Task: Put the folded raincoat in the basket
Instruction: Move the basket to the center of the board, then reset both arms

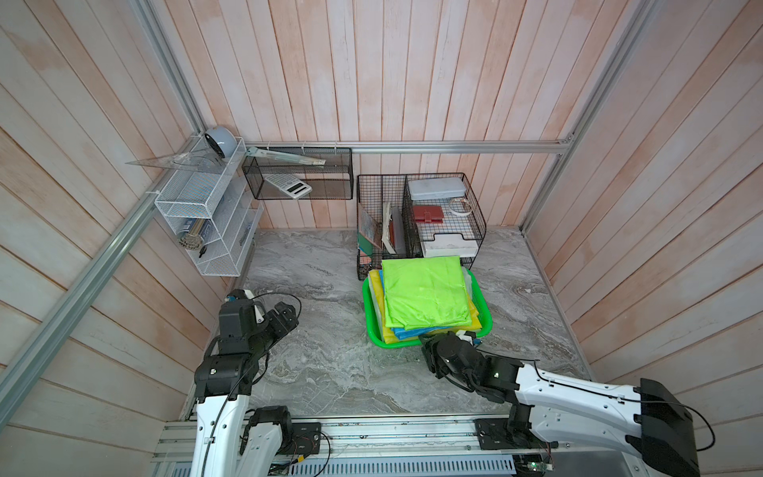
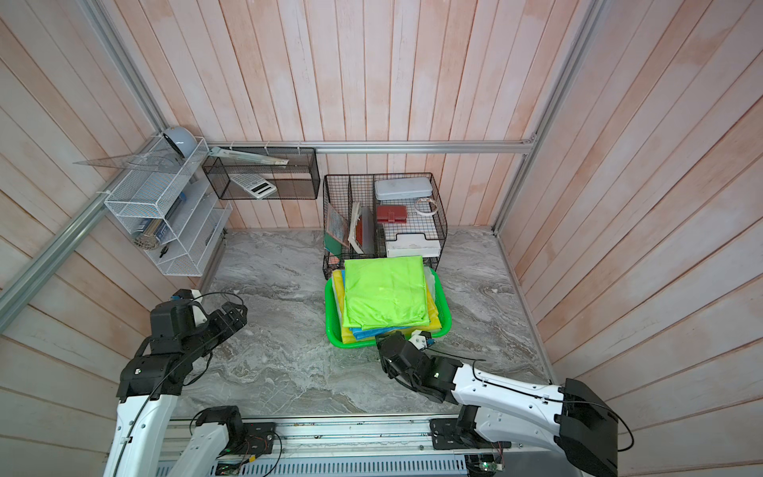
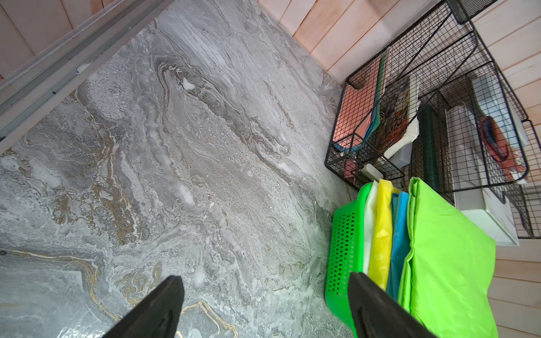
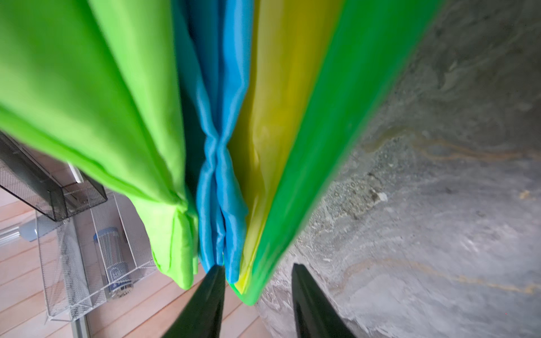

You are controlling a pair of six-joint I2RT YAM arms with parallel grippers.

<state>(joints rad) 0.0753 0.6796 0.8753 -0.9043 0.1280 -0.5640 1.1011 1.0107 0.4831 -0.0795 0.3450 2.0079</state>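
Basket (image 1: 365,299) floor hidden beneath raincoats (image 1: 425,293)

One basket (image 3: 342,234), four folded raincoats (image 1: 425,293).

The walls (image 1: 413,74) were made of long wood boards, pale pink and white, and they stood on three sides. Grey metal bars (image 1: 454,147) ran along the walls and up the corners. The bench (image 1: 322,314) was grey stone with swirly lines, some of them brown and gold. A white mesh shelf (image 1: 186,194) hung on a side wall. Next to it, a black mesh box (image 1: 330,186) hung on the back wall, under a metal bar. A black wire rack (image 1: 380,190) stood on the bench against the back wall. The light was soft and even, though where it came from was hard to tell.
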